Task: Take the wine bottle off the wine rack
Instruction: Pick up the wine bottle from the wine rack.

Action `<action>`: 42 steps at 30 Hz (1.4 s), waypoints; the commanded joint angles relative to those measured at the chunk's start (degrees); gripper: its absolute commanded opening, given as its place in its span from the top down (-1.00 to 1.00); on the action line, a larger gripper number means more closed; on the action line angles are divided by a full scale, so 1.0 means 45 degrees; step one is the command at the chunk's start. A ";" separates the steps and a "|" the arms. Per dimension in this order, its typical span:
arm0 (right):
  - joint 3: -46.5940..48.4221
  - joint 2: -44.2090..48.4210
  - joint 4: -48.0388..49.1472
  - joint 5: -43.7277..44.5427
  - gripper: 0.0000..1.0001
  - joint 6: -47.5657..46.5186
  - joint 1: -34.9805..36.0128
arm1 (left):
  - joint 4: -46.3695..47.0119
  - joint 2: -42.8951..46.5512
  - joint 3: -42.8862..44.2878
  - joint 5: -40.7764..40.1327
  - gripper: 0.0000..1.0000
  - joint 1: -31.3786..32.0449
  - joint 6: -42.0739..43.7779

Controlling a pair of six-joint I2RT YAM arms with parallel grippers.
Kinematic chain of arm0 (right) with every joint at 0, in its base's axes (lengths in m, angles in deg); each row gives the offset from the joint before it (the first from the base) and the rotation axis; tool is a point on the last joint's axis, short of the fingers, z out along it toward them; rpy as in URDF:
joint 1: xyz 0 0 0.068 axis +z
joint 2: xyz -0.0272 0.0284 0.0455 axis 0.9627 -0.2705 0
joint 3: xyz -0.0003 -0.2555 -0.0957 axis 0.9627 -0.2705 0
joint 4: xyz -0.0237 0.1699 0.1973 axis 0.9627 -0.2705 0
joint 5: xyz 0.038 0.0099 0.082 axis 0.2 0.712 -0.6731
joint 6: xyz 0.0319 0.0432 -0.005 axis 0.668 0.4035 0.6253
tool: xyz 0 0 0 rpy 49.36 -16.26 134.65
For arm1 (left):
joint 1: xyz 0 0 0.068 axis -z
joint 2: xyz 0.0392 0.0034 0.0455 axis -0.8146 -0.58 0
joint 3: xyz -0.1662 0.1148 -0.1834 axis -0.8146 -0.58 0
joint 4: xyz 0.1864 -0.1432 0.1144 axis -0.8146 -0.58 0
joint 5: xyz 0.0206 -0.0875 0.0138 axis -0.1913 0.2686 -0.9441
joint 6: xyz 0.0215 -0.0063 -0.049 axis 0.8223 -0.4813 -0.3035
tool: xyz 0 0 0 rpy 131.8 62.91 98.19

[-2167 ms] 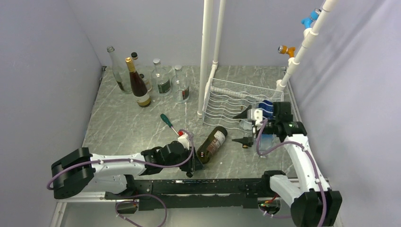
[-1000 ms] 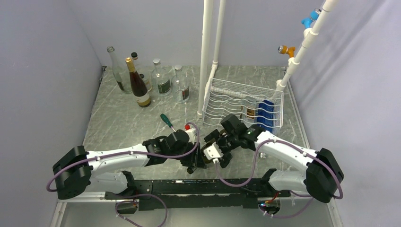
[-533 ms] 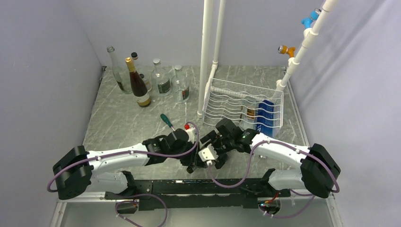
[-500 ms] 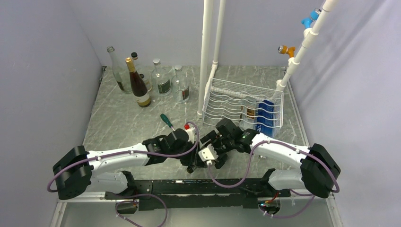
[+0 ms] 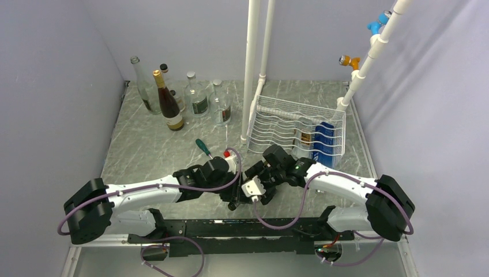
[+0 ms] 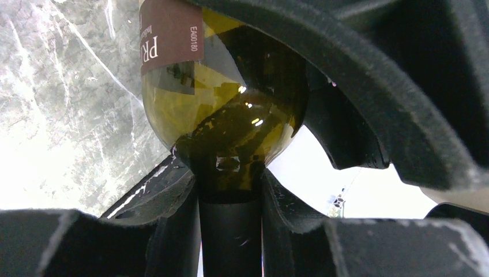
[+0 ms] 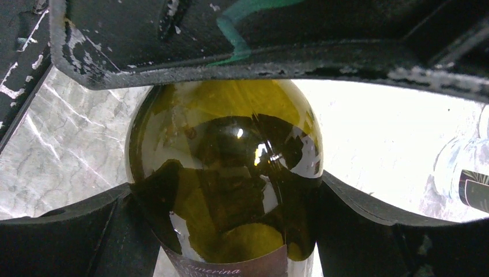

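The bottle (image 6: 230,115) was off the rack (image 5: 288,124) — it lay on its side low over the table (image 5: 150,150), near the front edge and just in front of the rack's near left corner, between the two arms. Whether it rested on the marble or hung just above it could not be told. The left gripper (image 6: 228,231) was clamped tight on the dark neck, one finger on each side, just below the green shoulder. The maroon label (image 6: 170,32) showed further along the body. The right gripper (image 7: 225,202) straddled the wide body from the other end, its jaws well apart, and both fingers (image 7: 75,236) seemed to press against the glass, so it had hold of the bottle too. From above, both wrists met over the bottle and hid most of it. In the rack's right end lay another bottle with a pale label (image 5: 304,138), and just beside it a blue object (image 5: 323,141). A green-handled screwdriver (image 5: 202,147) lay on the table just behind the left gripper. Five upright bottles (image 5: 170,107) stood grouped at the far left corner — well apart from the arms. Two white pipes (image 5: 254,57) rose at the rack's left side.
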 commanded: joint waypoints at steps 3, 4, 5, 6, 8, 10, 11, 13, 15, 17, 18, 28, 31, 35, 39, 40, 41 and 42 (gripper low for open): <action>0.0115 0.0035 0.0432 -0.0656 -0.03 0.0288 0.0060 | 0.1920 0.0667 0.0104 -0.0093 0.75 -0.0034 -0.0155; 0.0116 0.0031 0.0431 -0.0657 0.03 0.0310 0.0060 | 0.1917 0.0704 0.0090 -0.0134 0.70 -0.0034 -0.0184; 0.0143 0.0016 0.0423 -0.0686 0.08 0.0377 0.0060 | 0.1919 0.0753 0.0076 -0.0188 0.60 -0.0034 -0.0197; 0.0153 0.0012 0.0395 -0.0704 0.12 0.0428 0.0033 | 0.1893 0.0793 0.0042 -0.0236 0.51 -0.0039 -0.0206; 0.0174 -0.0020 0.0383 -0.0743 0.28 0.0484 0.0038 | 0.1921 0.0856 -0.0035 -0.0311 0.35 -0.0032 -0.0241; 0.0174 -0.0016 0.0383 -0.0801 0.37 0.0487 0.0017 | 0.1967 0.0914 -0.0094 -0.0339 0.22 -0.0034 -0.0246; 0.0174 -0.0010 0.0383 -0.0821 0.39 0.0513 -0.0007 | 0.1977 0.0935 -0.0104 -0.0353 0.16 -0.0049 -0.0246; 0.0192 -0.0028 0.0382 -0.0912 0.41 0.0572 -0.0031 | 0.1959 0.0964 -0.0109 -0.0347 0.03 -0.0037 -0.0213; 0.0242 0.0004 0.0365 -0.1088 0.46 0.0647 -0.0117 | 0.1918 0.1064 -0.0125 -0.0360 -0.09 -0.0044 -0.0151; 0.0265 0.0039 0.0345 -0.1261 0.49 0.0716 -0.0198 | 0.1870 0.1207 -0.0173 -0.0415 -0.20 -0.0036 -0.0069; 0.0286 0.0063 0.0317 -0.1323 0.51 0.0724 -0.0243 | 0.1918 0.1306 -0.0226 -0.0414 -0.25 -0.0044 -0.0026; 0.0473 0.0237 0.0116 -0.2484 0.62 0.1189 -0.0811 | 0.1960 0.2371 -0.0655 -0.0833 -0.55 -0.0036 0.0419; 0.0529 0.0280 0.0057 -0.2887 0.64 0.1298 -0.1012 | 0.2365 0.2796 -0.0968 -0.0923 -0.62 -0.0034 0.0569; 0.0628 0.0379 -0.0110 -0.3335 0.66 0.1355 -0.1269 | 0.2922 0.3470 -0.1337 -0.1225 -0.79 -0.0034 0.0994; 0.0680 0.0491 -0.0256 -0.3720 0.68 0.1342 -0.1493 | 0.3202 0.4029 -0.1517 -0.1616 -0.90 -0.0033 0.1586; 0.0709 0.0530 -0.0278 -0.3818 0.68 0.1362 -0.1548 | 0.3291 0.4122 -0.1546 -0.1704 -0.92 -0.0034 0.1726; 0.0715 0.0566 -0.0298 -0.3923 0.68 0.1391 -0.1623 | 0.3414 0.4188 -0.1569 -0.1783 -0.93 -0.0034 0.1861; 0.0721 0.0593 -0.0317 -0.4027 0.68 0.1419 -0.1679 | 0.3525 0.4247 -0.1587 -0.1857 -0.95 -0.0034 0.1997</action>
